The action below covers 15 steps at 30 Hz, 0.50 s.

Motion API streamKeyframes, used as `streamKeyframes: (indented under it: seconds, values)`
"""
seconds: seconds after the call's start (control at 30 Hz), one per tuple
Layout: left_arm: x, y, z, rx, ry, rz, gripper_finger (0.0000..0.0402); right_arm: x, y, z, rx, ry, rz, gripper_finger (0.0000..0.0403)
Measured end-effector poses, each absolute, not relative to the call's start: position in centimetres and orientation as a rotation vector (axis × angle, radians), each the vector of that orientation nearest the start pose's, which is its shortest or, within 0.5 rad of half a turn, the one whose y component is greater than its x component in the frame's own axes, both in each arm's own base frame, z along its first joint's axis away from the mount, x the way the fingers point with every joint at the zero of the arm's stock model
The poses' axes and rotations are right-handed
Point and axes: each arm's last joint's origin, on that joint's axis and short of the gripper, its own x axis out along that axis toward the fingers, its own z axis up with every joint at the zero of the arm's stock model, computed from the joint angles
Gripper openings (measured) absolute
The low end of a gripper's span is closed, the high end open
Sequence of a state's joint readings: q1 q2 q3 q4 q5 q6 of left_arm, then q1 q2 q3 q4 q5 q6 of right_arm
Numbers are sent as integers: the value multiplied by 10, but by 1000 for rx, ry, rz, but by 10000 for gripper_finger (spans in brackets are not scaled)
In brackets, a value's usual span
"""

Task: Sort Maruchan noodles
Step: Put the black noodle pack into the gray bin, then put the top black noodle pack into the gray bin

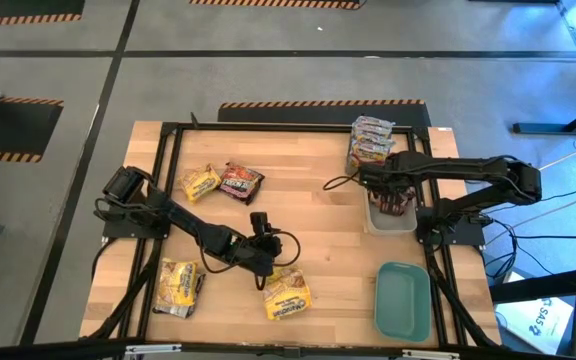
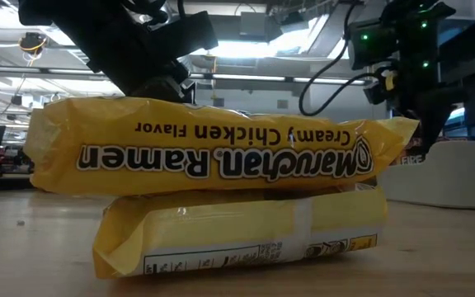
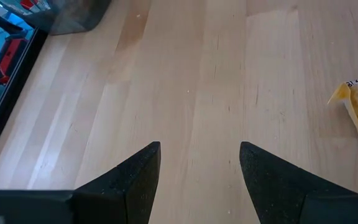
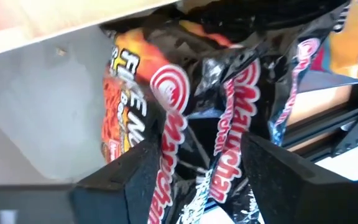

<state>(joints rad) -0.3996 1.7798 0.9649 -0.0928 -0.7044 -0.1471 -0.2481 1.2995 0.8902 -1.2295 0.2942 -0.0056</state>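
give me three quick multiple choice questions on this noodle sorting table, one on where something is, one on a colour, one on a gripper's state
1. Where is the right gripper?
A. over the clear tray that holds dark packets
B. over the teal lid
C. beside the yellow packet at the table's far left

2. What colour is the packet nearest the left gripper?
A. silvery-pink
B. yellow
C. dark brown-red

3. How is the left gripper?
A. shut on a packet
B. open and empty above bare wood
C. shut on the teal lid

Answers: 1 A, the high view shows it over the tray. 2 B, a yellow packet lies beside it. 3 B, its wrist view shows parted fingers with only wood between.
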Motion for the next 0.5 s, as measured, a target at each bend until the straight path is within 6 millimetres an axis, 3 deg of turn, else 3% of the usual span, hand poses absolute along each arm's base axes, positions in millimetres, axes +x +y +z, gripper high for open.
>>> streamKeyframes:
  seconds: [0.27, 0.37, 0.5]
  values:
    - [324, -116, 155, 313, 737, 316, 215, 191, -54, 246, 80, 1600, -380, 199]
    - [326, -113, 155, 304, 734, 320, 215, 200, -53, 257, 153, 1506, -356, 198]
    - [325, -109, 168, 299, 753, 313, 215, 223, -43, 254, 145, 1279, -289, 198]
